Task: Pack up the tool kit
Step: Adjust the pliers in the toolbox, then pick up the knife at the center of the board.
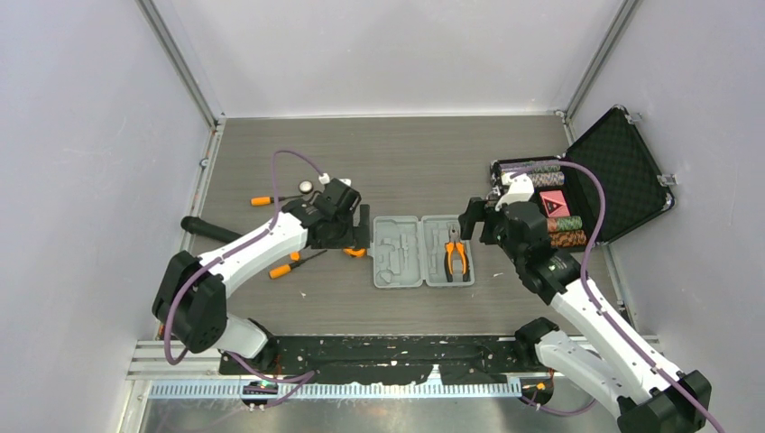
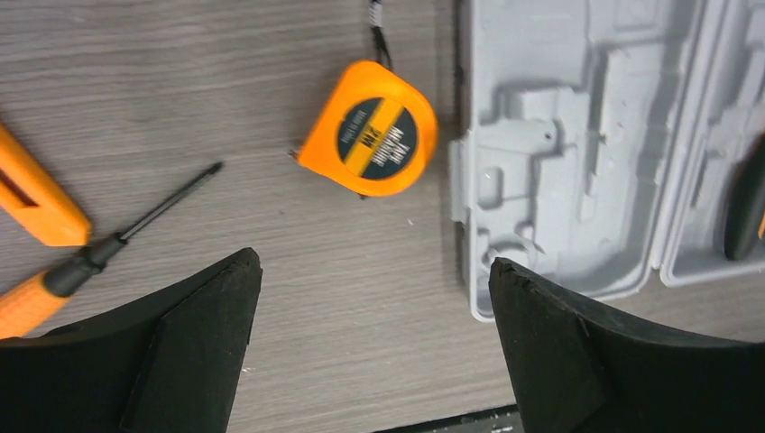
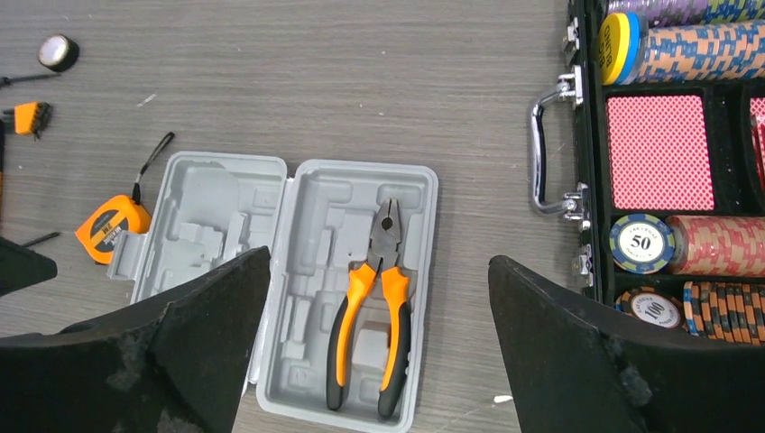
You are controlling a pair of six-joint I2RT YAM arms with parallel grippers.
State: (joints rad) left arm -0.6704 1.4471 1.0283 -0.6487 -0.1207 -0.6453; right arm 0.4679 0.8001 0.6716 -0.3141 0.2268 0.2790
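Top view alone showing orange-handled screwdriver (image 1: pixel 263 200) lying far left on table (image 1: pixel 406 153). Left gripper (image 2: pixel 372 271) hovering over wood, fingers spread wide, gripping nothing. Its wrist view showing second screwdriver (image 2: pixel 90 257) lying at left, and tape measure (image 2: pixel 370 128) resting just beside left edge of tool kit case (image 2: pixel 559 162). Case lying open flat mid-table. Right wrist view showing pliers (image 3: pixel 370 307) sitting in right half, barely peeking into left wrist view. Right gripper (image 3: pixel 379 262) hanging above case, spread wide, empty. Chip case (image 1: pixel 622 176) standing open far right.
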